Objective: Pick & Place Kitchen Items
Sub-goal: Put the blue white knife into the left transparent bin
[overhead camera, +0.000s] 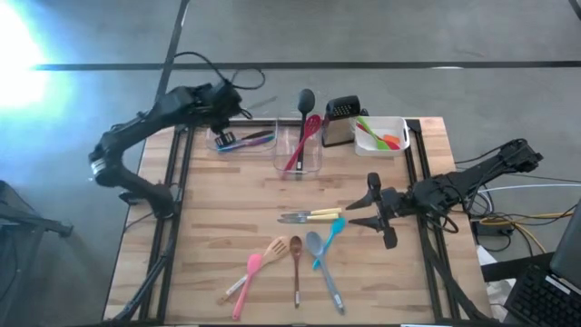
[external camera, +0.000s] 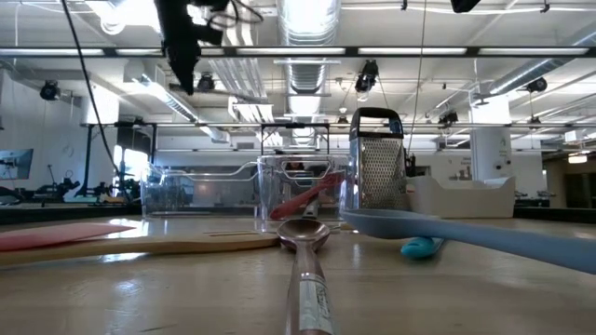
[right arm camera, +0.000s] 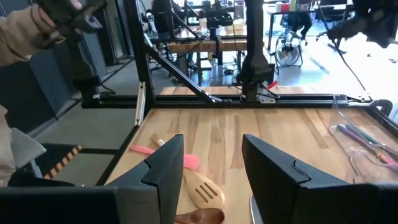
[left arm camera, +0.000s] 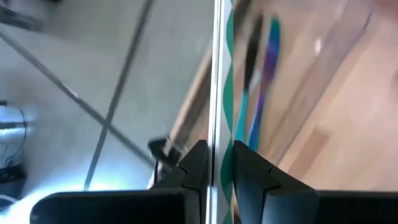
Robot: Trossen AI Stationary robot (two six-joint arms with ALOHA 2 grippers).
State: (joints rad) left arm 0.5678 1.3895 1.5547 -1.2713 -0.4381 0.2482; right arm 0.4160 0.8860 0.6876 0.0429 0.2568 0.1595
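The left gripper point(overhead camera: 221, 136), upper left of the high view, is closed on a thin pale strip above a clear tub point(overhead camera: 247, 138). The right gripper point(overhead camera: 363, 211), centre right, stands open beside the yellow-handled knives point(overhead camera: 310, 216); other utensils point(overhead camera: 289, 259) lie below.

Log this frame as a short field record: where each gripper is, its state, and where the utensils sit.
left gripper: at the table's far left, over a clear tub; shut on a thin pale strip, what it is cannot be told
right gripper: raised by the right edge, open, empty, facing the yellow-handled knives
clear bin: holds black ladle and red spoon
white tub: green-orange tools
loose on table, near side: pink spatula, wooden spatula, brown spoon, grey spoon, blue spoon
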